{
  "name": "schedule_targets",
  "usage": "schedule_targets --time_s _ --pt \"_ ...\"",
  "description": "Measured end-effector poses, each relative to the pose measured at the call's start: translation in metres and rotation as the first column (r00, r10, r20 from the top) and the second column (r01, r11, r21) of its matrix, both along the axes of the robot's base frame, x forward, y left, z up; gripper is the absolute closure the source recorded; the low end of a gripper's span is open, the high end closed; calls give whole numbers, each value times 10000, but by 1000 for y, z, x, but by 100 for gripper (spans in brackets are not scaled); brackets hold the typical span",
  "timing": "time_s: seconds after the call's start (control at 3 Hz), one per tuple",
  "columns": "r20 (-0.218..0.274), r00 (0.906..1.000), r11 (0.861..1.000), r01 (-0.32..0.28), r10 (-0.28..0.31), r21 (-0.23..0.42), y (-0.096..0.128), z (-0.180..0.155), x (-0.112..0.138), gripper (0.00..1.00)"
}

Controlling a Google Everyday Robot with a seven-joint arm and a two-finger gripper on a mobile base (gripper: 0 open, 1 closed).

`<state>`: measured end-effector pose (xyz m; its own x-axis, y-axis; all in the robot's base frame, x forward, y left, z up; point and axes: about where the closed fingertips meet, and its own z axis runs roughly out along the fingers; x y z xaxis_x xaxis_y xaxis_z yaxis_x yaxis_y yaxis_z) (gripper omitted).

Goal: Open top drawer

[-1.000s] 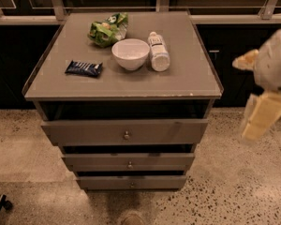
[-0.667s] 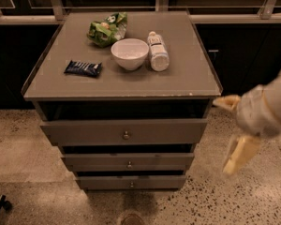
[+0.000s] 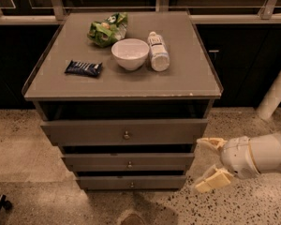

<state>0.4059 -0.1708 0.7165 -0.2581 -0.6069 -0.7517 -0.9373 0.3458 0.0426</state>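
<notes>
The top drawer (image 3: pixel 84 132) is the widest grey-brown front of three, with a small round metal knob (image 3: pixel 126 135) in its middle. It stands slightly pulled out, with a dark gap above it under the cabinet top. My gripper (image 3: pixel 202 165) is low at the right, beside the cabinet's lower right corner, pointing left. Its two cream fingers (image 3: pixel 212 179) are spread apart and hold nothing. It is to the right of and below the knob, not touching any drawer.
On the cabinet top (image 3: pixel 187 78) lie a green snack bag (image 3: pixel 107 29), a white bowl (image 3: pixel 130 54), a white bottle (image 3: pixel 158 51) on its side and a dark blue bar (image 3: pixel 84 68). Two narrower drawers (image 3: pixel 93 162) sit below. A white post (image 3: pixel 276 93) stands at right.
My arm has swung down and left, from high at the right of the cabinet to low beside its lower right corner, level with the lower drawers.
</notes>
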Motion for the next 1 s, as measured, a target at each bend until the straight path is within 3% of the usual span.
schedule_targets --time_s 1.0 --pt "-21 10000 10000 34 -34 -3 -1 0 0 88"
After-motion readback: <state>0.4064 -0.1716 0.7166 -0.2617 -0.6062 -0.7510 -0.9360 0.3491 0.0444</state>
